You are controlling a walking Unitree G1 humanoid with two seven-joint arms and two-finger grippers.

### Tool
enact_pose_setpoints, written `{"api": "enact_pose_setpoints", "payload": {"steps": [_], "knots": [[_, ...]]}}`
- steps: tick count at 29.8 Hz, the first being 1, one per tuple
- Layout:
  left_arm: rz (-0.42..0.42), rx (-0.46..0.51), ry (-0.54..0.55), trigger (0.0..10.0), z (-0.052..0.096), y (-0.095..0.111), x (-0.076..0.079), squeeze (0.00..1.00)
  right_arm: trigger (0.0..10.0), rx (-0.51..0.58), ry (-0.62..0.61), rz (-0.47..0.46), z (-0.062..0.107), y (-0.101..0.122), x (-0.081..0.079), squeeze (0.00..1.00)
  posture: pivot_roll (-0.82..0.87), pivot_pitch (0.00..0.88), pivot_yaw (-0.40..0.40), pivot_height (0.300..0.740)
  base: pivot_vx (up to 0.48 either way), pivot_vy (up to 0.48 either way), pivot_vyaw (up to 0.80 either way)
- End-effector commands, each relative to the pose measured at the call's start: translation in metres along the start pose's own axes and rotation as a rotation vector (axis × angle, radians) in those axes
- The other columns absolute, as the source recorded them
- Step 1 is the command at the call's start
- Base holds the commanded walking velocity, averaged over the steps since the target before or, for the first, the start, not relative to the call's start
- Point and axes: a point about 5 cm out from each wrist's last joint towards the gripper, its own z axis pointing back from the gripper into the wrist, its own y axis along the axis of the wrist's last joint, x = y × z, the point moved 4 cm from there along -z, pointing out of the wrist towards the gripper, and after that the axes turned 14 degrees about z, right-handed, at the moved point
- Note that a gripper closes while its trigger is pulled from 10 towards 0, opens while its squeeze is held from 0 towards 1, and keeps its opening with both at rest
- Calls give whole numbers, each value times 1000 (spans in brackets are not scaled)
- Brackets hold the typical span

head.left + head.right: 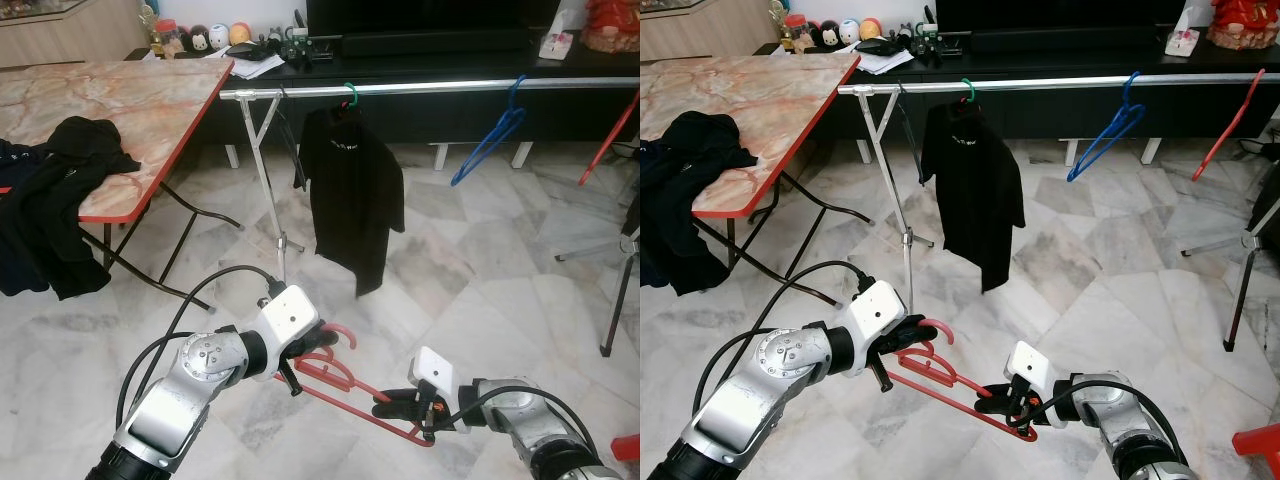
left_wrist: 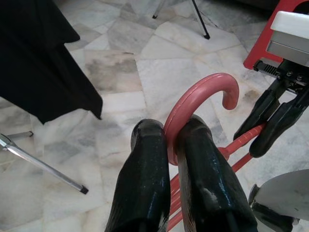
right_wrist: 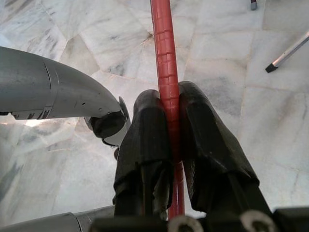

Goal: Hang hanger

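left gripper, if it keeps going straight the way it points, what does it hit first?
Probably the floor. The left gripper, jaws shut on the red hanger at its hook, points down at bare marble past the hook. The black shirt and the right gripper sit off to either side. Depth is unclear.

Beyond our left pincer (image 1: pixel 305 350) and off to its left stands the bench (image 1: pixel 150 100), a folding one with a marbled pink top and red edging; dark clothes (image 1: pixel 60 190) lie heaped on its near corner and spill over the edge. Ahead of both pincers a clothes rail (image 1: pixel 430 88) carries a black shirt (image 1: pixel 350 190), a blue hanger (image 1: pixel 490 135) and a red hanger (image 1: pixel 608 140). Under our right pincer (image 1: pixel 400 403) spreads the pale marble floor (image 1: pixel 460 290).
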Motion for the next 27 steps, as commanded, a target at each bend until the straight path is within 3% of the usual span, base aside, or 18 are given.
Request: {"api": "enact_pose_setpoints", "payload": {"steps": [1,27], "knots": [[-5,6,-23,10000,-1,3,0,0,0,7,-21,-3,1,1,3,0,-97,29,57,740,0,0,0],[-8,1,-54,10000,7,3,-1,0,0,-54,-41,15,10,-9,5,0,-94,44,62,740,0,0,0]]}}
